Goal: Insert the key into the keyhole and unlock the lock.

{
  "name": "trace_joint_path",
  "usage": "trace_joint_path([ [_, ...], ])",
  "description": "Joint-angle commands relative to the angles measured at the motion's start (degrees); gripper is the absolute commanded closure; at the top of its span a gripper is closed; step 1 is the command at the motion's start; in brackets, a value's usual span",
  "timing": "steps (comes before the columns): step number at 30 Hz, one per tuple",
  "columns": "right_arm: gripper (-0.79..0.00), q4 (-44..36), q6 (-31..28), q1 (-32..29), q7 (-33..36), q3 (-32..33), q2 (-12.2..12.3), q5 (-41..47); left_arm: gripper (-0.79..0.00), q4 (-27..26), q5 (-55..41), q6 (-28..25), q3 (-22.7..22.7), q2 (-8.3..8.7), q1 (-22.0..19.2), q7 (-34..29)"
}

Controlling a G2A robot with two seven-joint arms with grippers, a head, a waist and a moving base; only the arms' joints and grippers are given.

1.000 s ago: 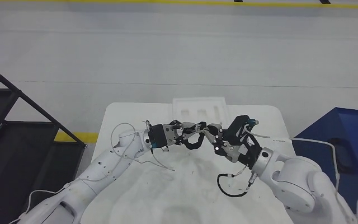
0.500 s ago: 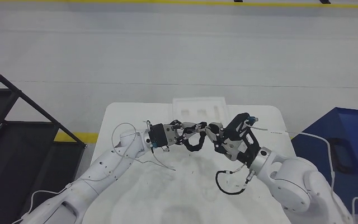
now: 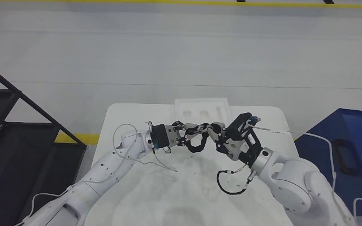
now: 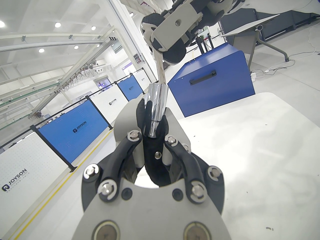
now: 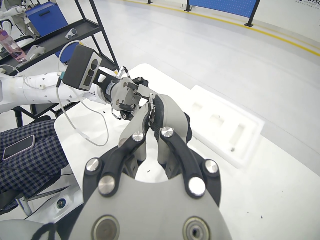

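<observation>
Above the middle of the white table (image 3: 141, 192) my two grippers meet tip to tip. My left gripper (image 3: 194, 133) (image 4: 153, 118) is shut on a chrome cylinder lock (image 4: 157, 106), held upright between its black pads. My right gripper (image 3: 214, 135) (image 5: 151, 113) is shut on the key (image 5: 151, 107), pinching its head. In the left wrist view the right gripper (image 4: 168, 41) comes from above and the key's silver blade (image 4: 160, 68) runs down into the top of the lock. A black loop (image 3: 198, 147) hangs below the two grippers.
A white foam tray (image 3: 202, 107) (image 5: 225, 131) with several pockets lies at the table's far edge. A black shelf rack (image 3: 22, 113) stands to the left and a blue cabinet (image 3: 339, 135) to the right. A white cable (image 3: 164, 164) trails from the left arm.
My right gripper has shifted slightly left toward the left gripper. The left arm has barely moved.
</observation>
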Motion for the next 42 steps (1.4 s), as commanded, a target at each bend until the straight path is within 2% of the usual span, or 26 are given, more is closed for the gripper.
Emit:
trace_joint_path([
  [1, 0.000, 0.0, -0.1, -0.1, -0.4, 0.1, 0.0, -0.1, 0.000, 0.0, 0.0, -0.2, -0.2, -0.05, 0.1, 0.0],
  [25, 0.000, 1.5, -0.8, -0.1, -1.8, -0.3, -0.6, 0.3, 0.000, -0.3, -0.3, -3.6, -1.6, -0.81, 1.0, -1.1],
  [42, 0.000, 3.2, -1.3, -0.6, -5.3, -0.4, -1.0, 0.5, 0.000, 0.0, -3.2, -6.4, -3.0, -1.37, 1.7, -1.9],
])
